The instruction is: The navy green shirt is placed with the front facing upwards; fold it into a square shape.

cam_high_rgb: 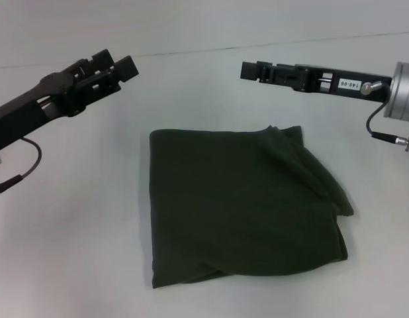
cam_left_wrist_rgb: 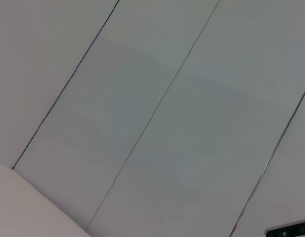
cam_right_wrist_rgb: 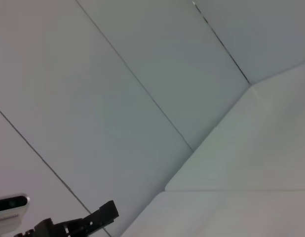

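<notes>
Both raised off the table [cam_high_rgb: 65, 218], left gripper [cam_high_rgb: 118, 67] with fingers apart, right gripper [cam_high_rgb: 247, 70] finger state impossible to tell, shirt [cam_high_rgb: 241, 205] folded roughly square below and between them, untouched.

My left gripper [cam_high_rgb: 118, 66] is matte black, blocky, with slotted cut-outs in the body; a thin black cable [cam_high_rgb: 27, 165] loops under the arm to a silver-tipped plug. My right gripper [cam_high_rgb: 247, 69] is black too, with a white label [cam_high_rgb: 348, 85] of small digits, a screw head, a ribbed silver wrist cylinder [cam_high_rgb: 401, 89] and a short black cable.
</notes>
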Tool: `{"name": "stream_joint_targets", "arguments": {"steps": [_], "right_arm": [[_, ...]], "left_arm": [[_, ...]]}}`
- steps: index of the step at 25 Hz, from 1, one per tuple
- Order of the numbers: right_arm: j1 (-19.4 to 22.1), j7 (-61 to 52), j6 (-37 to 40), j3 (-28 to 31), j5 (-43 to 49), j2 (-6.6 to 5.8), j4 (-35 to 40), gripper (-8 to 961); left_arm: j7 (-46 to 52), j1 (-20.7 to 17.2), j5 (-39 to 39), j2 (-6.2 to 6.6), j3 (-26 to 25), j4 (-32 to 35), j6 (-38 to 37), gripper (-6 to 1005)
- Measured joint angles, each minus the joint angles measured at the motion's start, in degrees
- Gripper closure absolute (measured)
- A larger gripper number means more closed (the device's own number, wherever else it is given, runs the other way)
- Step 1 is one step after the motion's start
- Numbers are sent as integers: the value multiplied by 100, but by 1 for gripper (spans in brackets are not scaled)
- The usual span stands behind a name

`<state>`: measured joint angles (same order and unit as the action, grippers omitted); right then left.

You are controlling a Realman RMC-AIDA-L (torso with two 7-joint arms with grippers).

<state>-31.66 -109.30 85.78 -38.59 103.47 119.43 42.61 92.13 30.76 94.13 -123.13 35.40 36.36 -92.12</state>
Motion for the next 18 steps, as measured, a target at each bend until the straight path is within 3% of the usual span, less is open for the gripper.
{"name": "stream_joint_targets", "arguments": {"steps": [5,11,18], "right_arm": [[55,65,40,1,-55,-42,20,179],[80,29,116,-15,-30,-239,103,178],[150,-779,192,-58,676,-360,981,184]], "left_arm": [[1,19,5,0,1,10,26,31],[0,19,42,9,2,0,96,31],[-2,-3,49,-1,2,-16,220,31]]}}
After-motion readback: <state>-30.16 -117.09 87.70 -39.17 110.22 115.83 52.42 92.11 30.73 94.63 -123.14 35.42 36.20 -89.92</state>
